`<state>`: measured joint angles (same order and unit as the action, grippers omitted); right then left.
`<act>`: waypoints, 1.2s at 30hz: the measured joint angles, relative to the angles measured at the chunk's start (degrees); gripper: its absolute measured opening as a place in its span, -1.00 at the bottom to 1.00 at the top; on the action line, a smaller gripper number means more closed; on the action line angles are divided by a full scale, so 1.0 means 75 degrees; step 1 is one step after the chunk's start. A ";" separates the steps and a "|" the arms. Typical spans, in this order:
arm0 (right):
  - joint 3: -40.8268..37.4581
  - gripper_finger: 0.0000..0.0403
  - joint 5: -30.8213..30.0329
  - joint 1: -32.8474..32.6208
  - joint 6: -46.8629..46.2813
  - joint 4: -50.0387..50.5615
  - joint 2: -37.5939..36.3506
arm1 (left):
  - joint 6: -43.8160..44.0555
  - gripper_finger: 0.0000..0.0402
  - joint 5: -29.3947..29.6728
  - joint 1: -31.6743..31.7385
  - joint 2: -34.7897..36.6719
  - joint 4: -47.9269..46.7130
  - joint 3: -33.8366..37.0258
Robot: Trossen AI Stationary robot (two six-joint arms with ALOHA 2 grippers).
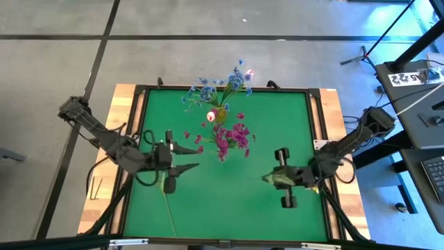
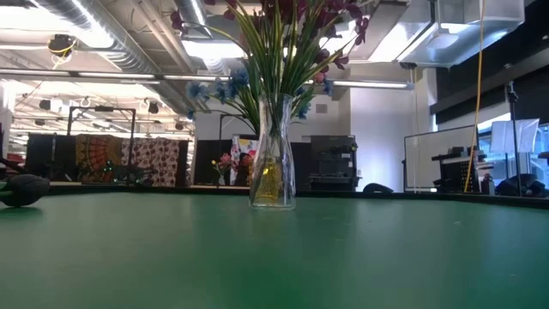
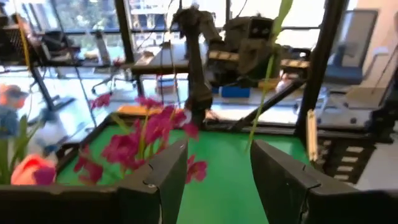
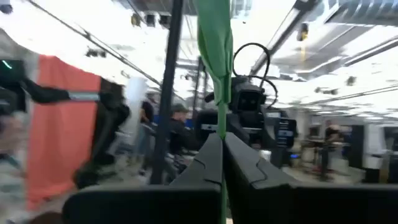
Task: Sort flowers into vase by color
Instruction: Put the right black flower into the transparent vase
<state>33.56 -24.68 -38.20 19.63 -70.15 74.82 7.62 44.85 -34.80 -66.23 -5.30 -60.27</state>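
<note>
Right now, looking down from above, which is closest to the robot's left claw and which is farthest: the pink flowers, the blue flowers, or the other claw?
From the left gripper:
1. Magenta flowers, mid-table, just beyond its open fingers.
2. Blue flowers, at the far edge of the mat.
3. Right gripper, across the table, shut on a green stem.

We see the flowers (image 1: 223, 118) standing in a clear glass vase (image 2: 273, 163) and a yellow one at the mat's far middle: blue clusters (image 1: 208, 89) toward the back, magenta ones (image 1: 232, 139) leaning forward, pale pink buds (image 1: 211, 117) between. One green stem (image 4: 221, 81) stands upright, pinched.
</note>
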 joint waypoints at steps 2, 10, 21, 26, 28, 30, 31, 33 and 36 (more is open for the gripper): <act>0.0000 -1.00 -0.0141 0.0014 0.0278 -0.0259 0.0328 | 0.0152 -0.15 -0.0064 0.0147 0.0086 0.0014 0.0265; 0.0033 -1.00 -0.0535 0.0445 0.0386 -0.1114 0.1454 | 0.0082 -0.15 -0.1403 0.0759 0.0723 0.1977 0.1815; 0.0033 -1.00 -0.0424 0.1573 0.0403 -0.2147 0.2354 | 0.0112 -0.15 -0.2142 0.1354 0.1139 0.4091 0.3346; 0.0035 -1.00 0.0087 0.2055 0.0352 -0.2327 0.2359 | 0.0308 -0.15 -0.2143 0.1389 0.1136 0.4076 0.3401; 0.0036 -1.00 0.0272 0.2238 0.0232 -0.2387 0.2359 | 0.0312 -0.15 -0.2146 0.1389 0.1136 0.4102 0.3401; 0.0036 -1.00 0.0549 0.2438 -0.0007 -0.2383 0.2359 | 0.0312 -0.15 -0.2146 0.1389 0.1136 0.4095 0.3401; 0.0036 -1.00 0.0678 0.2536 -0.0088 -0.2369 0.2359 | 0.0313 -0.15 -0.2143 0.1389 0.1136 0.4092 0.3401; 0.0036 -1.00 0.0860 0.2691 -0.0223 -0.2312 0.2359 | 0.0312 -0.15 -0.2143 0.1389 0.1136 0.4083 0.3401; 0.0036 -1.00 0.0986 0.2899 -0.0397 -0.2117 0.2359 | 0.0313 -0.15 -0.2143 0.1389 0.1136 0.4065 0.3401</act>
<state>33.82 -17.28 -16.46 16.65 -86.02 92.51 9.96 28.77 -24.38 -57.71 25.18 -34.76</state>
